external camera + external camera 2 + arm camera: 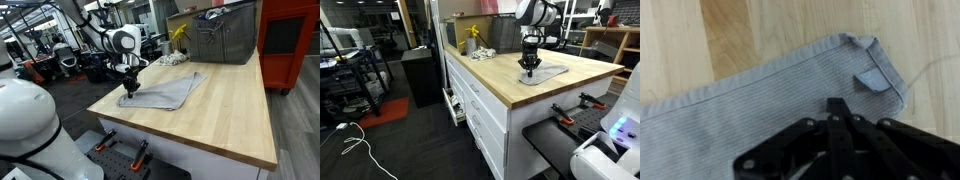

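Note:
A grey towel (pixel 165 90) (pixel 545 73) lies flat on the light wooden worktop (pixel 225 125) (pixel 495 75). In the wrist view the towel (pixel 730 115) fills the lower half, with one corner folded over and a small blue-grey label (pixel 871 80) next to it. My gripper (pixel 130 88) (pixel 529 66) (pixel 838 106) points down at a slant at the towel's near end, black fingers pressed together, tips at the cloth. I see no fold of cloth between them.
A grey fabric bin (pixel 225 35) stands at the back of the worktop, with a yellow object (pixel 178 35) (pixel 472 38) beside it. A red cabinet (pixel 292 40) flanks the bench. Drawers (pixel 480 110) face the aisle.

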Available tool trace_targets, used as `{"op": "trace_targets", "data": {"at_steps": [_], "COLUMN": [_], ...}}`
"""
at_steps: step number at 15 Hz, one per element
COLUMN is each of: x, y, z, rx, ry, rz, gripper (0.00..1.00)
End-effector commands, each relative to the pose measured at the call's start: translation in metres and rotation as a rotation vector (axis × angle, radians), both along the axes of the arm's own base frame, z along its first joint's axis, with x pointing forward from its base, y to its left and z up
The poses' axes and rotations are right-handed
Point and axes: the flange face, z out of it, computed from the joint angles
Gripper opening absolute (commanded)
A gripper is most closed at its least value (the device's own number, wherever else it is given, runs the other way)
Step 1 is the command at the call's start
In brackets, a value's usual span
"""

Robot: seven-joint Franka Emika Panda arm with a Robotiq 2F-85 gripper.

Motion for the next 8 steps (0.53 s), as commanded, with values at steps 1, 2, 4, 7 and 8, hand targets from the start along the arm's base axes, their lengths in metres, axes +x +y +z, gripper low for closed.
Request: {"op": "trace_targets", "data": {"at_steps": [1,2,4,7,8], "x": [-0.019,-0.019,-0.01,0.017,0.027], "y": [-0.033,-0.043,-0.065,-0.094,-0.1], "z": [0.041,0.053,0.075,0.094,0.096], "rx": [0.048,0.053,0.057,0.045,0.042], "ry": [-0.013,-0.021,-0.042,-0.068,-0.072], "rz": [-0.07,-0.104,-0.193,-0.302,-0.337], "gripper": [0.0,0.0,0.0,0.0,0.0]}}
